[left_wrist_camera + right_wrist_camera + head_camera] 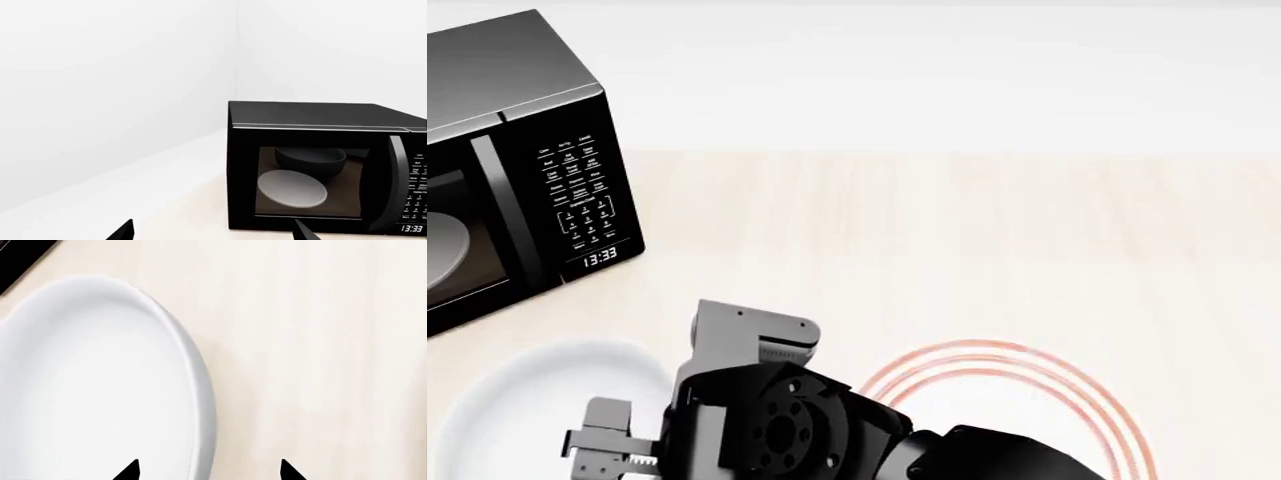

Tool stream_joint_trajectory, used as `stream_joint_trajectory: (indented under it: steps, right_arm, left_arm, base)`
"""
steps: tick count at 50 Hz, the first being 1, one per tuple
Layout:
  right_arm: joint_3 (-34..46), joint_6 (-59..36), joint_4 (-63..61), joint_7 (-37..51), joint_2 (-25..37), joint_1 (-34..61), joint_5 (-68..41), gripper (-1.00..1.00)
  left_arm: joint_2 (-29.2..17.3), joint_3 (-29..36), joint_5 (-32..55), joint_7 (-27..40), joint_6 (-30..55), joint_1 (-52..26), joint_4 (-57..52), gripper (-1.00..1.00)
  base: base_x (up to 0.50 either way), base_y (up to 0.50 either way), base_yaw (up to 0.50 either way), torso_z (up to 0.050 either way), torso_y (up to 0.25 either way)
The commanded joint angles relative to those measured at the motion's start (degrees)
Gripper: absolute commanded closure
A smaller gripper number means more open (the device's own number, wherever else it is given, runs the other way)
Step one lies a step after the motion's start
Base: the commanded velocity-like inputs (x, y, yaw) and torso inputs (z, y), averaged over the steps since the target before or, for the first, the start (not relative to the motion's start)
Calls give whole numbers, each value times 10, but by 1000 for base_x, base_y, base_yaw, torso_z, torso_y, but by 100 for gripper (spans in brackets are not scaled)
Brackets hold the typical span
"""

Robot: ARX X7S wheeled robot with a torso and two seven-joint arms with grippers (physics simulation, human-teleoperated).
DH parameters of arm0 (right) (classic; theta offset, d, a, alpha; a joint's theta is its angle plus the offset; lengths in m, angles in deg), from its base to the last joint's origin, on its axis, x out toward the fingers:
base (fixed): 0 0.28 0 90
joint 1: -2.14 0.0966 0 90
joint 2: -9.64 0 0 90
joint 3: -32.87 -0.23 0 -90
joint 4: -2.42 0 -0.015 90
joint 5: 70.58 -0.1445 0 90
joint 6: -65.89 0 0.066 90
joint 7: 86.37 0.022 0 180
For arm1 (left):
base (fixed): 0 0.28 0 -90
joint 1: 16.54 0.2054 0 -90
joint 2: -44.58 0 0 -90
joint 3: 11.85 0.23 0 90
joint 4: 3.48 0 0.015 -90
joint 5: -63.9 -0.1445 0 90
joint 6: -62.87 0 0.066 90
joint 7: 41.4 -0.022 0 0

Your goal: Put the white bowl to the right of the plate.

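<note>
Glossy smooth white bowl (100,385), pale wood-grain table (988,230), and a seemingly brushed-metal black microwave (507,70).

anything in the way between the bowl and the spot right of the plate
Only the plate itself: it lies between the white bowl and the bare table on its far side, so the bowl likely has to be lifted over or around it. The right gripper straddles the bowl's rim, with nothing between them.

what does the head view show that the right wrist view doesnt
Only the head view shows the flat white plate with thin red rings, the black microwave's keypad and clock, and the robot arm over the counter. The right wrist view shows the right gripper, open, its dark fingertips straddling the bowl's rim. Both show the glossy white round bowl on the pale wooden counter.
</note>
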Motion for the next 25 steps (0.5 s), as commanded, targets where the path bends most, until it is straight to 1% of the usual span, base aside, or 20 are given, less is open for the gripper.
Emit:
stream_joint_trajectory:
  steps: [1,25]
  right_arm:
    - [0,10,0,-30,0,-13,9,-100]
    - [1,15,21,-63,0,-44,30,-100]
  left_arm:
    - [-3,-2,8,4,-2,3,-1,-100]
    - [-4,-12,25,8,-16,18,-5,-100]
  base:
    - [0,0,0,0,0]
    - [0,0,0,0,0]
